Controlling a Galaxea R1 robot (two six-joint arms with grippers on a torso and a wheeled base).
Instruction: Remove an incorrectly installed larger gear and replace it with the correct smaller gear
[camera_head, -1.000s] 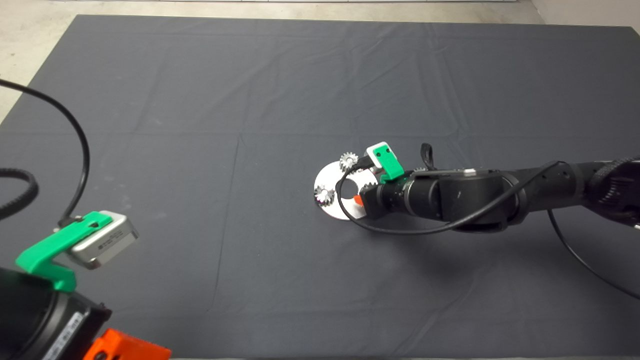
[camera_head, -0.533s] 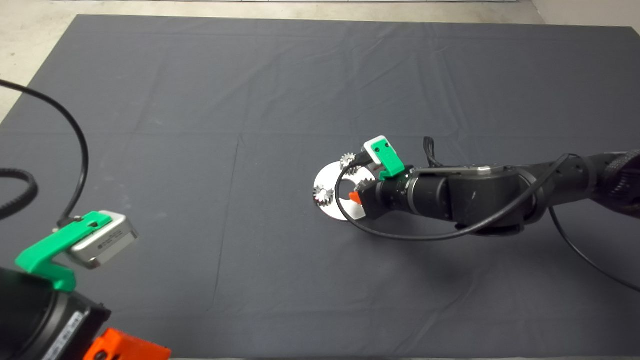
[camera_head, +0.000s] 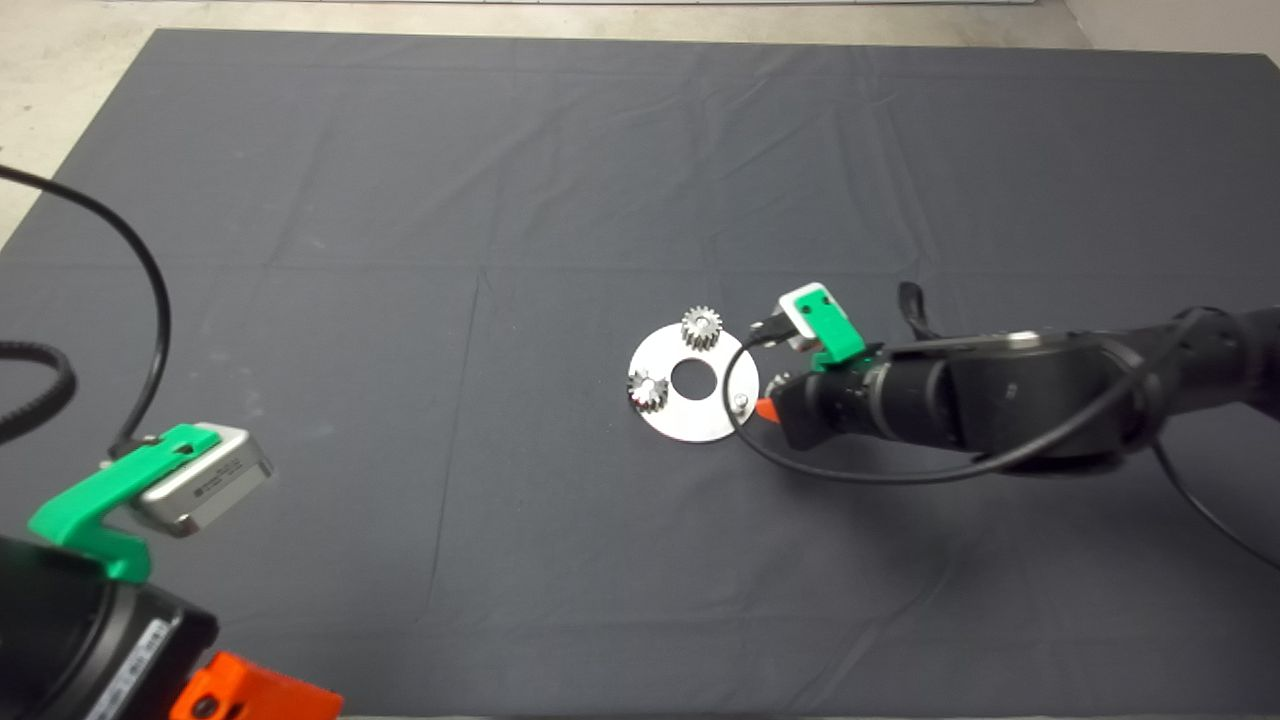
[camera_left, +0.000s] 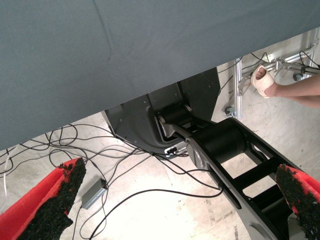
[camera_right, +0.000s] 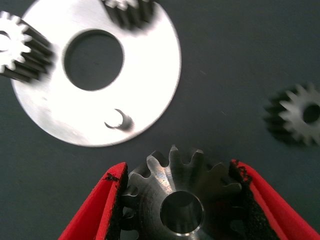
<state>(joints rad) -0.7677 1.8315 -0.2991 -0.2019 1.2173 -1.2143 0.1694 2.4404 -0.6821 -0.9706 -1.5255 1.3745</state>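
A round metal plate (camera_head: 692, 400) with a centre hole lies on the dark mat (camera_head: 500, 200). One silver gear (camera_head: 702, 327) sits at its twelve o'clock edge, another (camera_head: 647, 390) at nine o'clock. The right gripper (camera_head: 768, 408) hovers just beside its three o'clock rim. The left gripper (camera_head: 230, 695) waits at lower left.

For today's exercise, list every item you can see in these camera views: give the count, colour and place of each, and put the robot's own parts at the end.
Mat: one, dark grey, covering the table.
Round plate: one, shiny silver, centre hole, lying mid-mat.
Brighter gears: two, silver, standing at the plate's rim.
Peg: one, silver, bare, on the plate.
Larger gear: one, silver-grey, clamped between red fingers just off the plate.
Smaller gear: one, dark grey, alone on the mat beside the plate.
Person's foot: one, on the floor beyond the mat.
Floor cables: several, black.
Right end effector: black with a green camera bracket and red fingers, gripping the larger gear.
Left end effector: parked at the mat's lower left, fingers apart.
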